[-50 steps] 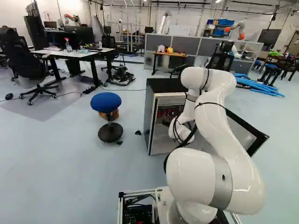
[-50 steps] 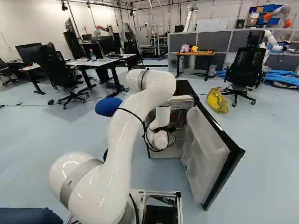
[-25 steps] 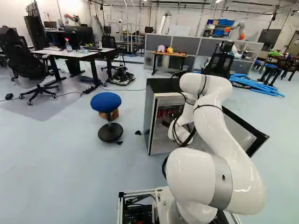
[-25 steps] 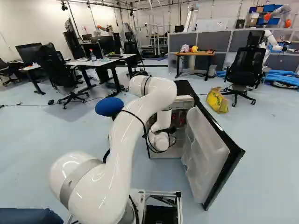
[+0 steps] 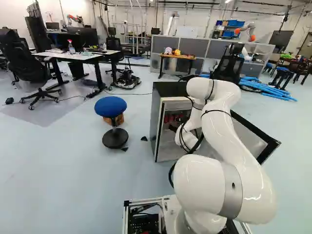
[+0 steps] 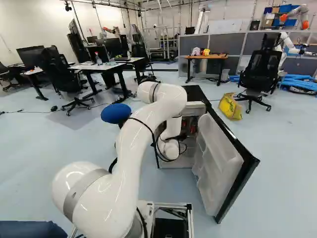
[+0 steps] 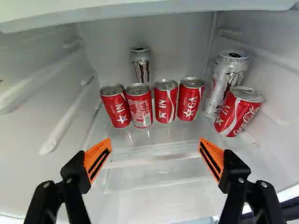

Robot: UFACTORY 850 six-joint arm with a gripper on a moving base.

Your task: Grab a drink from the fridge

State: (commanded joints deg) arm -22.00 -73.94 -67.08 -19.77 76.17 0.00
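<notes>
End effector open at fridge; four red cans in a row ahead, silver can behind them.

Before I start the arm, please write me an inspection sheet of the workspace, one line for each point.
Surface: clear shelf bears the cans; spills: nothing seen.
Job's things: four red cans in a row, silver can behind them; tilted red can beside tall silver can.
Fridge: door open.
Clutter: yellow bag on the floor beyond the door.
Gripper: open, reaching toward the cans, nothing held.
Cables: black cable looped along the arm; another dark cable lies on the floor near the office chair.
Surroundings: blue stool near the fridge, desks farther off; people close ahead: nothing seen.
</notes>
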